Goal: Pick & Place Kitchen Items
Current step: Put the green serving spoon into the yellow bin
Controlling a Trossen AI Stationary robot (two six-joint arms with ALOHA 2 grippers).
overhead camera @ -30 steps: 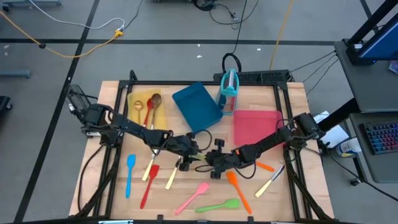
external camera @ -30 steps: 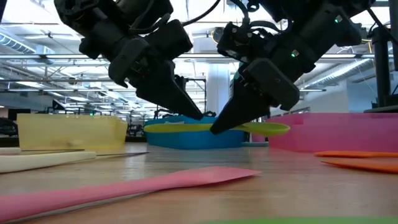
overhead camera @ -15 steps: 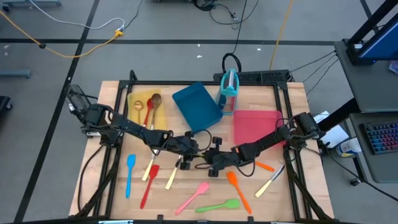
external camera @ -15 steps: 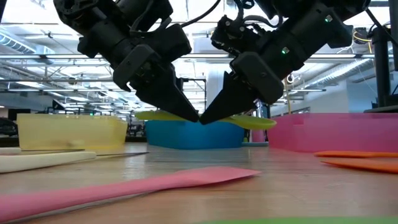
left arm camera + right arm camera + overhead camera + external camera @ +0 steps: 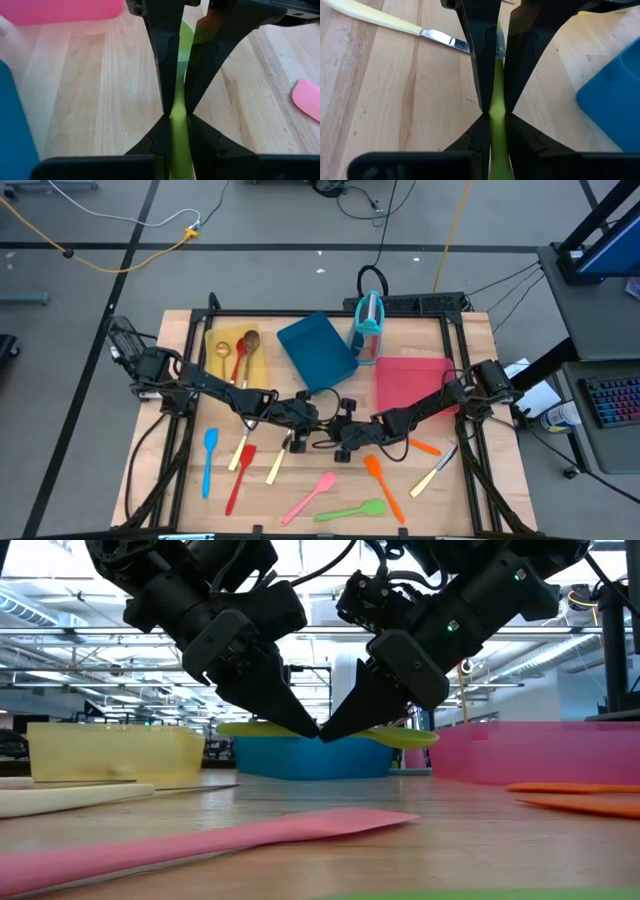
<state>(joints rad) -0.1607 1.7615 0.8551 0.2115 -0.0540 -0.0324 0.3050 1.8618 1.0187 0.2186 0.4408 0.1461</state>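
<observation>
Since a second ago the left pincer has closed in; now it and the right pincer both pinch the yellow-green spoon, tip to tip, lifted off the worktop at frame centre. Two pincers, one shared spoon; two orange utensils lie lower right.

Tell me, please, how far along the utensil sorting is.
Done: two spoons lie in the yellow tray. In hand: the left gripper and right gripper both pinch one green utensil, lifted mid-table. Left: others, like the blue spatula, pink spatula and knife, lie loose on the table.
</observation>
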